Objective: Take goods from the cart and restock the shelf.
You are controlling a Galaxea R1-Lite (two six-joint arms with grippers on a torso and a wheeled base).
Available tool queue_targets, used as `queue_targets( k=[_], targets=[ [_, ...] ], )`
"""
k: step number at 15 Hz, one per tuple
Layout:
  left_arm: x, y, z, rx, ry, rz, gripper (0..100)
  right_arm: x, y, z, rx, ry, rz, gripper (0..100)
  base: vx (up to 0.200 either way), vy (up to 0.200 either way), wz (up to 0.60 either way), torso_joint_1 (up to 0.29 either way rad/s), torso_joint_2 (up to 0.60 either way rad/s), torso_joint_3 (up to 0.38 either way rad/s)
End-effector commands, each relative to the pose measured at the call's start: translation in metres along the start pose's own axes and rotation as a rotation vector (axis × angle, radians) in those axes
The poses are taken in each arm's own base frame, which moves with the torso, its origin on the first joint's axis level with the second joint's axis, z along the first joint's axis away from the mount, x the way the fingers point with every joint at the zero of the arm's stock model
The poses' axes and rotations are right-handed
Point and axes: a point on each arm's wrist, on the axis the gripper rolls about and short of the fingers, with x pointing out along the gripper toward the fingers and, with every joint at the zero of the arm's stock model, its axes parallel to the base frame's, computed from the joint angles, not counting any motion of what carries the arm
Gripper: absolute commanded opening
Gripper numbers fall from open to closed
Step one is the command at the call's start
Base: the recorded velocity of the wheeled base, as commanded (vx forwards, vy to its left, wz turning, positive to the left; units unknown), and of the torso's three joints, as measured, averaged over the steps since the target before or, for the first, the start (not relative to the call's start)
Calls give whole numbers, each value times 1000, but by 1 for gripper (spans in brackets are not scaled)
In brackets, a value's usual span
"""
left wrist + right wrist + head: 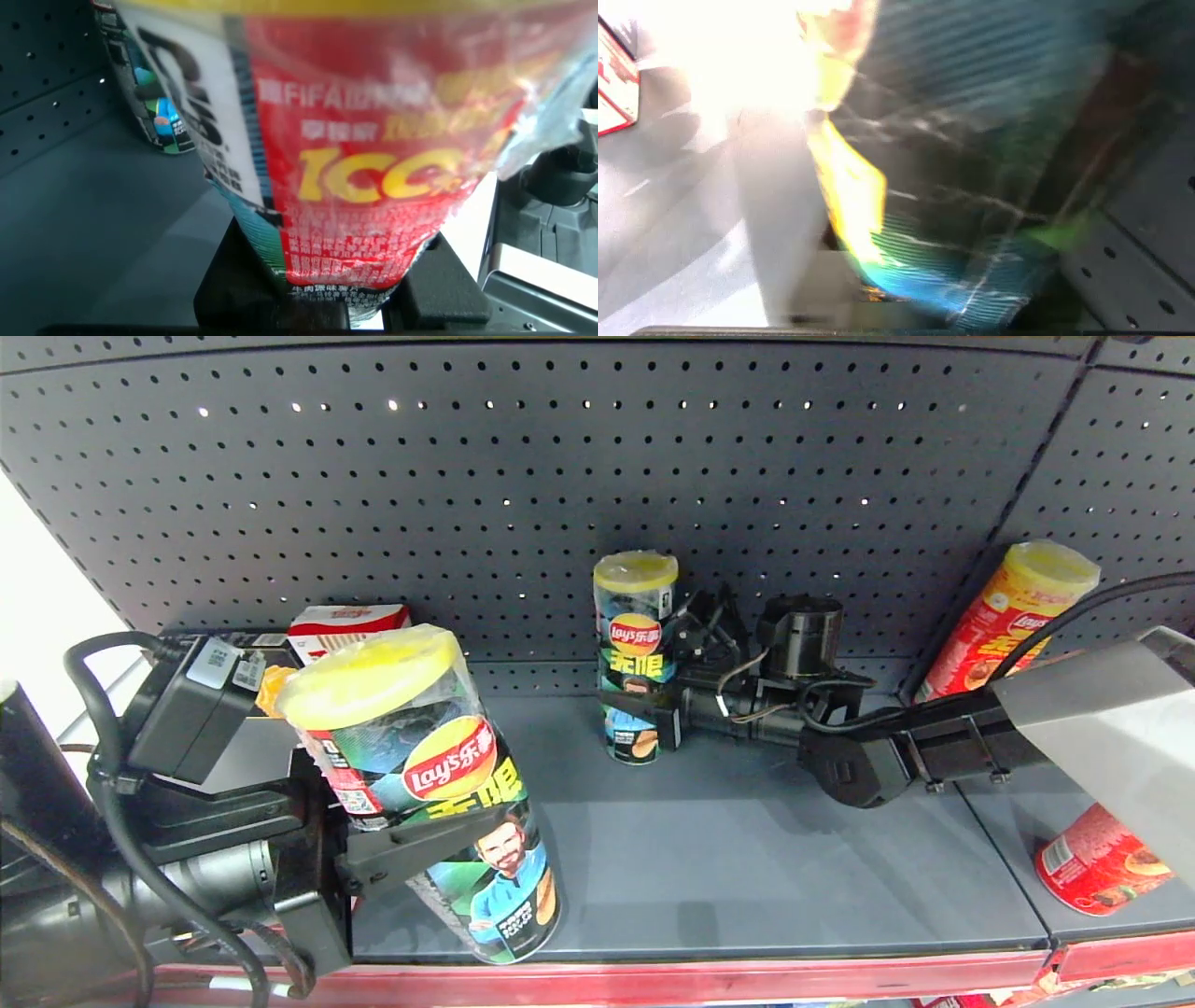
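While your left hand (401,840) is clamping the near chip can (420,747) around its body, that can is tilting over the front left part of the shelf (747,840). Its base is sitting down by the shelf's red front lip, and you cannot tell whether it is resting on the board. Your right hand (644,714) is gripping the far chip can (636,635), which is standing upright at the back middle of the shelf, close to the pegboard (467,476).

A red-and-white box (347,621) is lying at the shelf's back left corner, directly behind the near chip can. At the shelf's right end a red can with a yellow lid (1004,616) is standing upright near the pegboard. A second red can (1097,863) is standing upright toward the front. The right arm is stretching across the right half of the shelf, in front of the yellow-lidded red can.

The left wrist view is showing you the near chip can's (374,168) reverse side, a red panel with yellow print, plus another can (154,103) standing farther along the shelf. The right wrist view is showing the far chip can (971,168) pressed up close and blurred, with pegboard (1139,271) holes just beside it.
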Motion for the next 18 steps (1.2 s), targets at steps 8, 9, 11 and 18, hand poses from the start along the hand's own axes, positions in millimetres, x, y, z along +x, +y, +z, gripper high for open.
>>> queue_targets(
  k=[8, 9, 11, 18],
  targets=[
    [-8, -1, -1, 0, -2, 23, 0, -25, 17, 27, -10, -16, 21, 0, 0, 0, 0, 0, 0, 0],
    [-8, -1, -1, 0, -2, 23, 0, -30, 22, 31, -10, -17, 26, 0, 0, 0, 0, 0, 0, 0],
    [-8, 0, 0, 2, -5, 23, 0, -46, 44, 42, -8, -20, 52, 0, 0, 0, 0, 0, 0, 0],
    [-6, 2, 1, -16, -6, 26, 0, -87, 110, 31, -32, -55, 107, 0, 0, 0, 0, 0, 0, 0]
  ],
)
